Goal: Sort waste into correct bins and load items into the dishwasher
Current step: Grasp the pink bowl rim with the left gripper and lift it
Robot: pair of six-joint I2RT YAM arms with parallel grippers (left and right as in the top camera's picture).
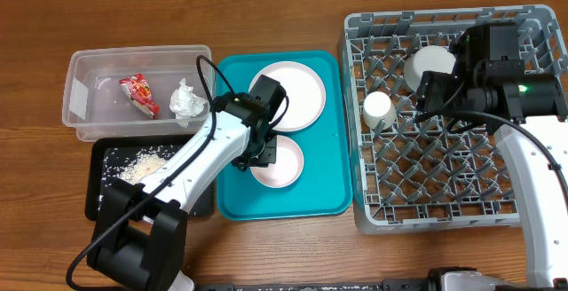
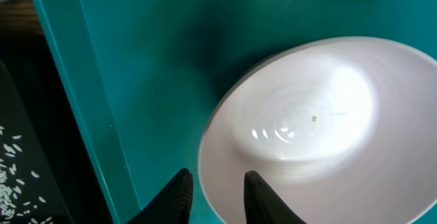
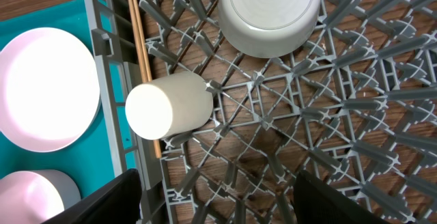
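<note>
A small white bowl (image 1: 282, 169) (image 2: 307, 115) sits on the teal tray (image 1: 328, 180) below the large white plate (image 1: 293, 94) (image 3: 44, 87). My left gripper (image 1: 264, 155) (image 2: 217, 191) straddles the bowl's near rim, one finger outside and one inside. The jaws are narrow, but a sliver of teal still shows beside the rim. In the grey dishwasher rack (image 1: 444, 223) (image 3: 321, 121) a white cup (image 1: 379, 108) (image 3: 171, 108) and a second bowl (image 1: 431, 65) (image 3: 270, 12) stand upside down. My right gripper (image 1: 432, 96) (image 3: 218, 203) hangs open above the rack, holding nothing.
The clear tub (image 1: 133, 53) at the left holds a red wrapper (image 1: 139, 93) and a crumpled napkin (image 1: 187, 100). Below it the black tray (image 1: 96, 204) holds scattered rice (image 1: 142, 167). A thin wooden stick (image 3: 140, 60) lies along the rack's left wall.
</note>
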